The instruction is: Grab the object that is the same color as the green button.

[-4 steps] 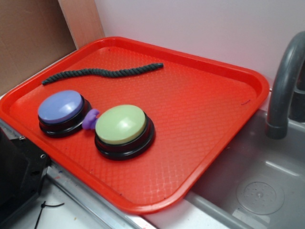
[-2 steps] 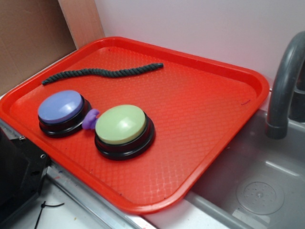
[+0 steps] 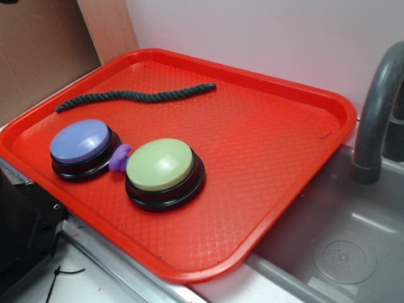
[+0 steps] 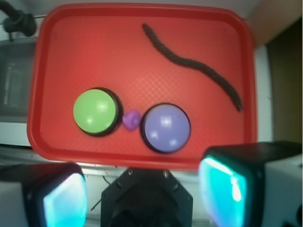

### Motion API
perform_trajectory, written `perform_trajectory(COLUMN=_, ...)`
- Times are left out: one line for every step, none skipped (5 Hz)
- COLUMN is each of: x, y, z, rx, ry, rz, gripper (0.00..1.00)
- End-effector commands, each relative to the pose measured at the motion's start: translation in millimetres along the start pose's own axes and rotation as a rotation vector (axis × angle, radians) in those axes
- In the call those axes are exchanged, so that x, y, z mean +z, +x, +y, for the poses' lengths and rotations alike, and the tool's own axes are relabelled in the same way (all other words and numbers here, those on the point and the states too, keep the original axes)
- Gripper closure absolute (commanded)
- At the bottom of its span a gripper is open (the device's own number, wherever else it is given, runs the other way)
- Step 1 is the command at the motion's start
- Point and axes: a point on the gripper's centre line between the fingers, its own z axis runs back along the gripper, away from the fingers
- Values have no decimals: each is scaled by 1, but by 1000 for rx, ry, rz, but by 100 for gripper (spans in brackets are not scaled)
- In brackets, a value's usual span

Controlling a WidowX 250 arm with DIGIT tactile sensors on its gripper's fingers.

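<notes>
A long, wavy, dark green rope piece (image 3: 136, 96) lies near the far left rim of the red tray (image 3: 265, 158); in the wrist view the rope (image 4: 194, 64) runs across the tray's upper right. The pale-green domed button (image 3: 160, 165) on a black base sits near the tray's front; the wrist view shows it (image 4: 95, 111) at left. My gripper (image 4: 144, 194) hangs high above the tray's near edge, its two fingers wide apart and empty. The gripper does not show in the exterior view.
A blue-purple domed button (image 3: 81, 142) stands left of the green one, a small purple piece (image 3: 120, 158) between them. A grey faucet (image 3: 377, 107) and sink (image 3: 341, 240) lie right of the tray. Brown cardboard (image 3: 38, 50) stands behind at left.
</notes>
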Motion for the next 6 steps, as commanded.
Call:
perform_trajectory(x=-55, y=34, z=75, rx=-132, ry=29, rz=-34, gripper=0)
perform_trajectory(x=-82, y=44, z=107, rx=-168, ry=36, rz=-27, gripper=0)
perform_trajectory(x=-101, y=58, z=125, rx=-191, ry=88, rz=-34, gripper=0)
perform_trajectory(x=-125, y=62, z=138, rx=-197, ry=112, rz=-33, gripper=0)
perform_trajectory(x=-144, y=64, z=147, rx=-195, ry=129, rz=-23, gripper=0)
perform_trajectory(x=-162, y=61, z=149, rx=-212, ry=141, rz=9, gripper=0)
